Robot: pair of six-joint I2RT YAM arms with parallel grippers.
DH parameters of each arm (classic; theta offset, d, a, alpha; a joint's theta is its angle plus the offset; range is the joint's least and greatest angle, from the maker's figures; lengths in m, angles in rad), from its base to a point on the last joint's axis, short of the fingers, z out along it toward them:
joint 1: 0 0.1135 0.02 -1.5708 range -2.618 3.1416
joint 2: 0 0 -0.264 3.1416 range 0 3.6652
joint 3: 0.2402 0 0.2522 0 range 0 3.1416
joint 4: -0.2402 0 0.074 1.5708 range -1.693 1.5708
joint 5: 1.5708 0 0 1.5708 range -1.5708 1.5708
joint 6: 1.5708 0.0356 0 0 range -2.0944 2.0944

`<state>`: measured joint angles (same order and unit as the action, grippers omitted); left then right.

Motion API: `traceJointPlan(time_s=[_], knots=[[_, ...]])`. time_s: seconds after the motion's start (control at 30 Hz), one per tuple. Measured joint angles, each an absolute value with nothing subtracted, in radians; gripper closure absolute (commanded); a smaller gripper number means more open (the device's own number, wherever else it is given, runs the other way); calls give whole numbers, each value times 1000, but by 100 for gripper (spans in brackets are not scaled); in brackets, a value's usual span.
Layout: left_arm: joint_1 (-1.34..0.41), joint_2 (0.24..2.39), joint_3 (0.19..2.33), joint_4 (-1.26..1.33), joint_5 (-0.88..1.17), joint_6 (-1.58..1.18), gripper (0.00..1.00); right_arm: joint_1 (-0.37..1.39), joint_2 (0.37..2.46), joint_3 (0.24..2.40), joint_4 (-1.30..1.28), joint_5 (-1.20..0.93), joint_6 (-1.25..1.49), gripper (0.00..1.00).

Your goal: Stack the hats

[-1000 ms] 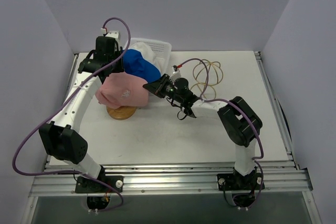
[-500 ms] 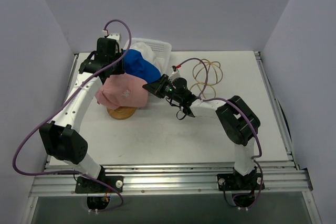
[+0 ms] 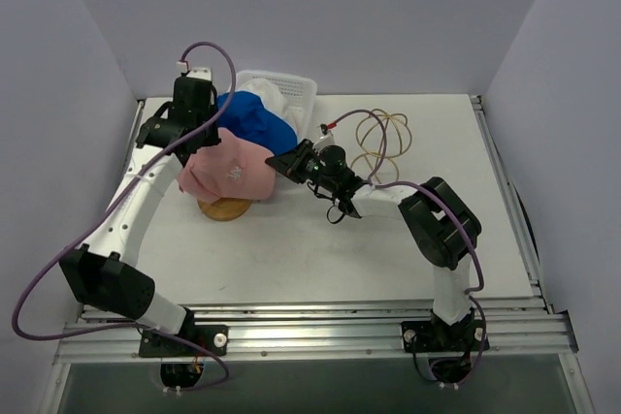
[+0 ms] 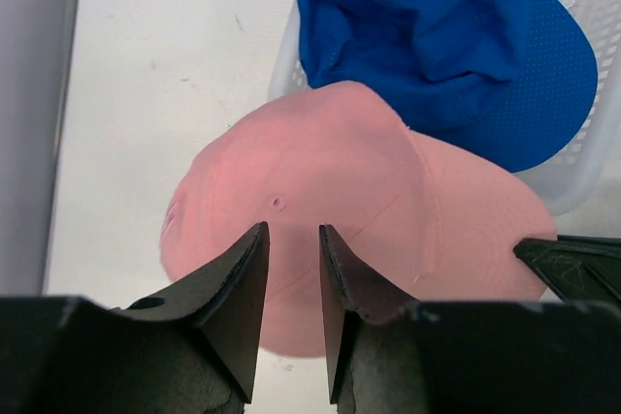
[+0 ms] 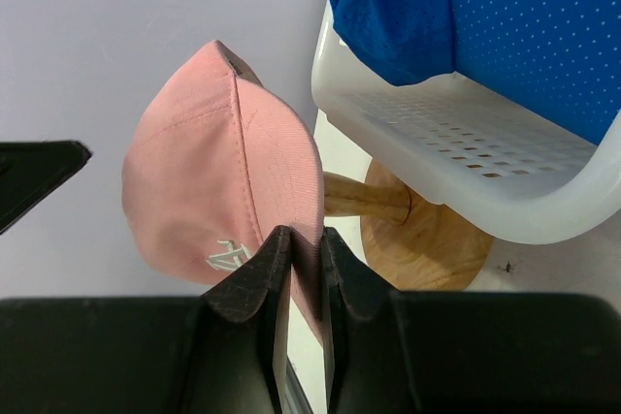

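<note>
The pink cap sits on a wooden stand, crown up. My right gripper is shut on its brim edge, and the right wrist view shows the brim pinched between the fingers. My left gripper hovers above the crown; its jaws are apart with nothing between them. The royal blue cap lies over the rim of the white basket and also shows in the left wrist view. A bit of off-white fabric shows behind it in the basket.
The white mesh basket stands at the back, against the stand. A gold wire dome frame lies on the table right of the right gripper. The side wall is close on the left.
My left arm has swung a little to the left and its gripper now sits over the pink cap's left side. The right gripper has kept its hold on the brim.
</note>
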<state>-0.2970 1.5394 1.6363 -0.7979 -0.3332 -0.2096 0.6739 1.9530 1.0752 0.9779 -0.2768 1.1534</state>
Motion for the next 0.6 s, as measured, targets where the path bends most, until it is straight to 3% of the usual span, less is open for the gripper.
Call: traceJointPlan(time_s=[0.3,0.6], knots=[[-331,1330,1534,-848,-442,-252,57,674,1953,1073,983,-277,1164,96],[-232,1214,1315,-827,-334,-355,55,674,1953,1053,1014,-277,1182,95]])
